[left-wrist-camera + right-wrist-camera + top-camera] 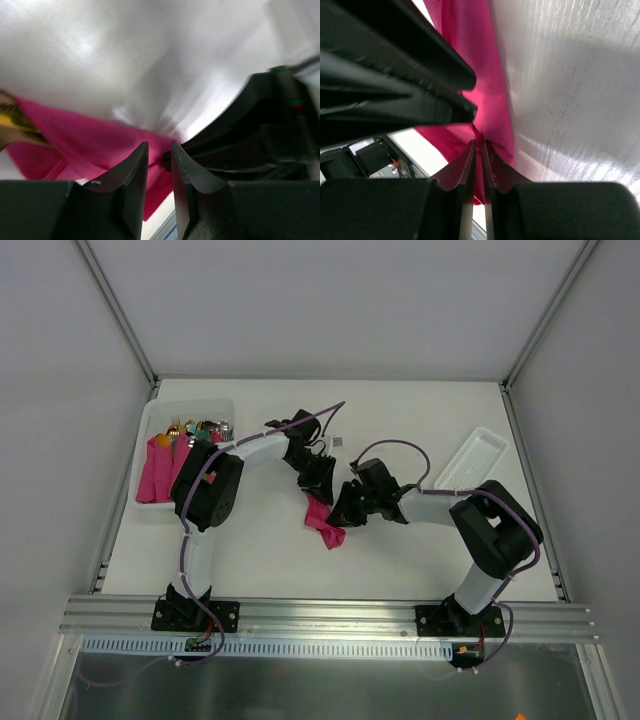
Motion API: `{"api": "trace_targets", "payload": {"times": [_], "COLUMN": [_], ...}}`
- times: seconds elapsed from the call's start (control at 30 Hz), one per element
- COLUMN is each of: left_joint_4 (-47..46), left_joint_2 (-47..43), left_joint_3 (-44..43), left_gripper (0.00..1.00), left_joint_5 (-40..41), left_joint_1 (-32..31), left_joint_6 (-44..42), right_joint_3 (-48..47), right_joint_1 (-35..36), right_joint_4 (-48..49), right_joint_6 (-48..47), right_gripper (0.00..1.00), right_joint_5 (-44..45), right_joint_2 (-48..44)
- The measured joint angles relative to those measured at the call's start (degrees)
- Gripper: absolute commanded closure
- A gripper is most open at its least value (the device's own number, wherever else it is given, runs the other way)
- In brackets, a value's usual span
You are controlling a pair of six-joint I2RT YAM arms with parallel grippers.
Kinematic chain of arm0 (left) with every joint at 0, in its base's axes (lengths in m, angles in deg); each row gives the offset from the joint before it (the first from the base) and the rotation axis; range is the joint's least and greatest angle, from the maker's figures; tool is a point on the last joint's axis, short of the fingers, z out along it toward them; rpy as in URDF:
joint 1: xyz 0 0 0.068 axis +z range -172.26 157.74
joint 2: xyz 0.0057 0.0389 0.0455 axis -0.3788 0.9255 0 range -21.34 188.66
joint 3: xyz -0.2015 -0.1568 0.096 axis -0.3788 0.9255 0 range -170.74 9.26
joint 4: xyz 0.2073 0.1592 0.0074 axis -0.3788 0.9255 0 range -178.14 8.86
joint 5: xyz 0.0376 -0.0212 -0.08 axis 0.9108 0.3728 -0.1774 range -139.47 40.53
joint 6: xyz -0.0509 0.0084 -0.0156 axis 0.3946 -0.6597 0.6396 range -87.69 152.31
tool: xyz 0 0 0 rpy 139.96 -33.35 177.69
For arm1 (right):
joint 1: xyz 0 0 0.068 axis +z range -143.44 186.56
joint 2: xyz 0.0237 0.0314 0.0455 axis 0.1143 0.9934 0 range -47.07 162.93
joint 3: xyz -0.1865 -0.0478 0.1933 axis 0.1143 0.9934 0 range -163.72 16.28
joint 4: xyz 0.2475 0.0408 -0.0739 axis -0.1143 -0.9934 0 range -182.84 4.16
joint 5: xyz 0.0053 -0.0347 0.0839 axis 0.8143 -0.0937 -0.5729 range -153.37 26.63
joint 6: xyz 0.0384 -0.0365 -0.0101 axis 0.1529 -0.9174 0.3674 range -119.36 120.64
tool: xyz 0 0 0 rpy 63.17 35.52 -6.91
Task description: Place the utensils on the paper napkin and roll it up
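Between the tips of the right gripper, nearly closed, sits the paper napkin; the left gripper beside it gapes narrowly.

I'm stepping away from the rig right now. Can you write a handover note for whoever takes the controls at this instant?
Left gripper: jaws slightly apart, nothing between them, tips right at the paper napkin.
Right gripper: shut on a fold of the paper napkin.
The napkin lies bunched on the table between both grippers. A gold end of the utensils pokes out of it.
Done: utensils are inside and the roll looks largely formed.
Left: probably tighten or finish the roll, then let go.
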Motion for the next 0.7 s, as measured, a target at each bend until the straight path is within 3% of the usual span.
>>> {"api": "trace_targets", "payload": {"times": [0.7], "left_joint_4": [11.34], "left_joint_2": [-5.64], "left_joint_3": [2.38], "left_gripper": [0.67], "left_joint_5": [17.53], "left_joint_1": [6.19], "left_joint_6": [-12.74], "right_joint_3": [0.33], "right_joint_1": [0.11], "right_joint_4": [0.70], "right_joint_6": [0.04], "right_gripper": [0.79], "right_joint_5": [0.02], "right_joint_2": [-0.22]}}
